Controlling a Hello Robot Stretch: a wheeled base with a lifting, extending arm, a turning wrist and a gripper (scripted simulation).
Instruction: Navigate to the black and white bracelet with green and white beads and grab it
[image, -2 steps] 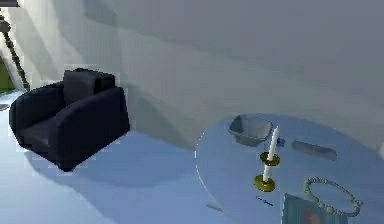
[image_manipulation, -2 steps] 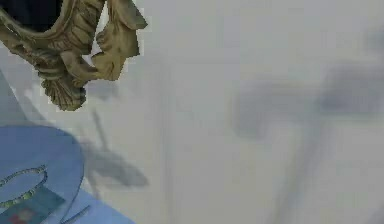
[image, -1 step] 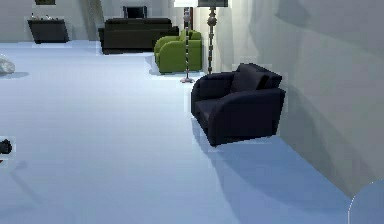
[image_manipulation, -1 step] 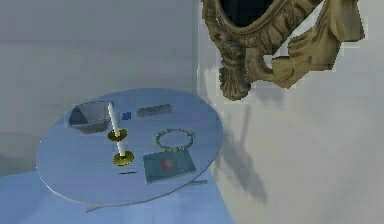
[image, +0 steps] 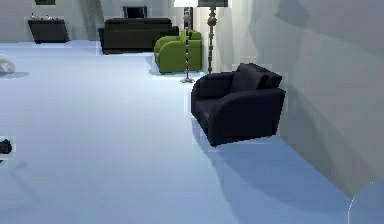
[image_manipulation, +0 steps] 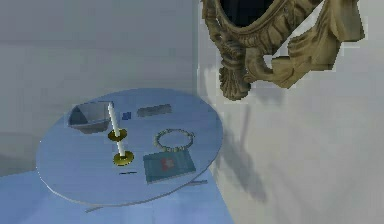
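Observation:
A round pale blue table (image_manipulation: 70, 165) stands against the wall in the arm side view. On it lies a small ring of dark and light beads, the bracelet (image_manipulation: 175, 138), toward the table's right side. Just in front of the ring lies a flat grey-blue booklet (image_manipulation: 166, 165) with a small red mark.
On the table also stand a white candle in a gold holder (image_manipulation: 118, 135), a grey bowl-like thing (image_manipulation: 85, 119) and a small flat grey item (image_manipulation: 155, 109). An ornate gold frame (image_manipulation: 270, 45) hangs on the wall. Ahead: black armchair (image: 238, 103), green armchair (image: 178, 53), floor lamp (image: 211, 35), dark sofa (image: 135, 34).

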